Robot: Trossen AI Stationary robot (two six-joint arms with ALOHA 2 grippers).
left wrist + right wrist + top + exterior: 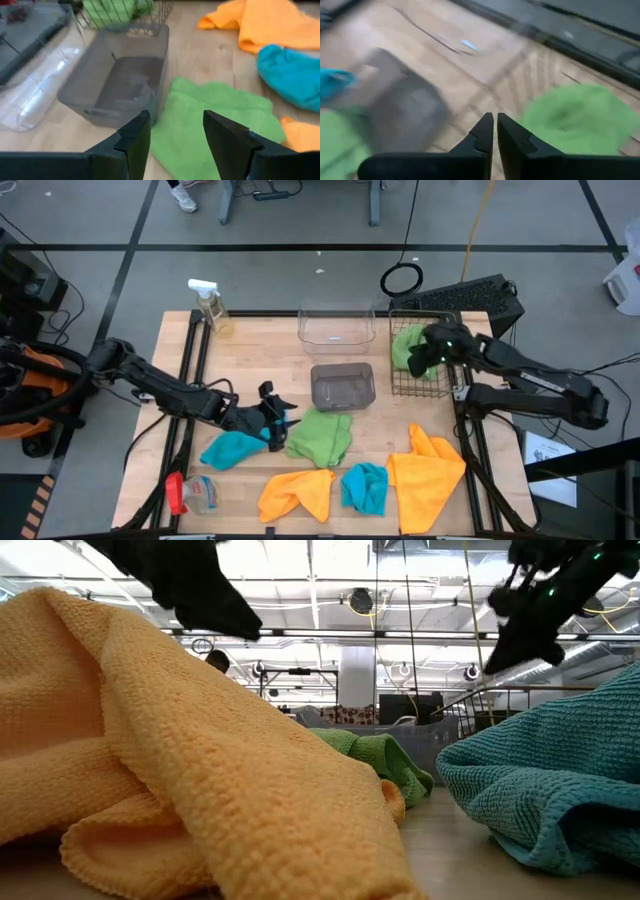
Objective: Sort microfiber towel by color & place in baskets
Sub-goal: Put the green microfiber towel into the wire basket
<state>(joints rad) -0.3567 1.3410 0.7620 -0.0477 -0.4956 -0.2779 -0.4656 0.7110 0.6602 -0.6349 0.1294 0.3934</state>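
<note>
Overall, the work surface is a light wooden table (260, 365) with dark rails along its sides, standing on a grey floor marked with dark lines. The low view looks across it into a hall with ceiling lights and overhead pipework.

Containers: a clear plastic tub (336, 324) stands at the far edge, empty. A smoky grey tub (343, 386) sits just in front of it, also empty. The dark wire-mesh basket (418, 385) stands to the right of both and holds one lime green towel (406, 346).

Loose on the table: a second green towel (322, 436) just before the grey tub, a turquoise towel (233, 449) to its left, an orange towel (296, 492) and another turquoise towel (365, 486) near the front edge, and a larger orange towel (427, 475) at front right. A clear spray bottle (212, 306) with a white trigger stands at the far left corner; a plastic bottle with a red cap (192, 493) lies at front left. No readable writing is visible.

Left gripper (278, 421): fingers apart, empty, between the turquoise and green towels. Right gripper (420, 362): fingers together, empty, above the mesh basket.
</note>
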